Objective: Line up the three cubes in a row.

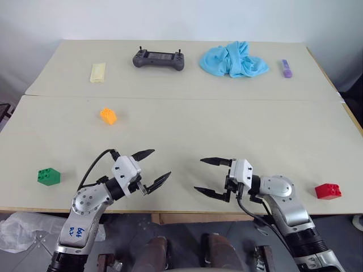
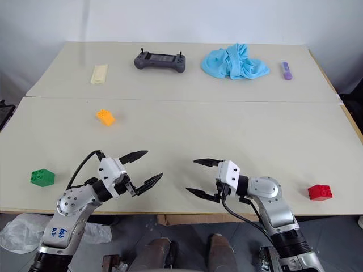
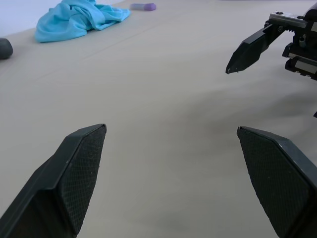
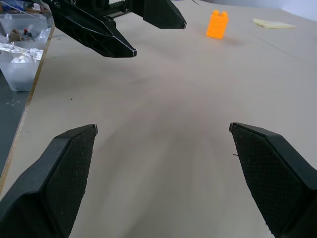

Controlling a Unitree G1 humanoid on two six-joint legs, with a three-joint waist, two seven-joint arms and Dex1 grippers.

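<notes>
Left gripper (image 1: pixel 153 165) spread wide, empty, hovering over the near part of the table (image 1: pixel 238 130), tips aimed toward the middle. Right gripper (image 1: pixel 206 175) likewise spread wide and empty, facing the left one across a bare gap, fingertips well apart from each other.

Orange cube (image 1: pixel 108 116) beyond the left gripper, further out on the table and a little to its outer side, not touching anything; also seen past the left gripper's fingers from the right wrist (image 4: pixel 217 24). Green cube (image 1: pixel 48 176) off to the outer side of the left gripper, near the table's front edge, well apart from the fingers. Red cube (image 1: pixel 328 191) off to the outer side of the right gripper, beside that arm's elbow, also near the front edge.

Far beyond both grippers: pale yellow bar (image 1: pixel 97 72), grey controller (image 1: pixel 159 59), blue cloth (image 1: pixel 233 60), small purple piece (image 1: pixel 286 68).
</notes>
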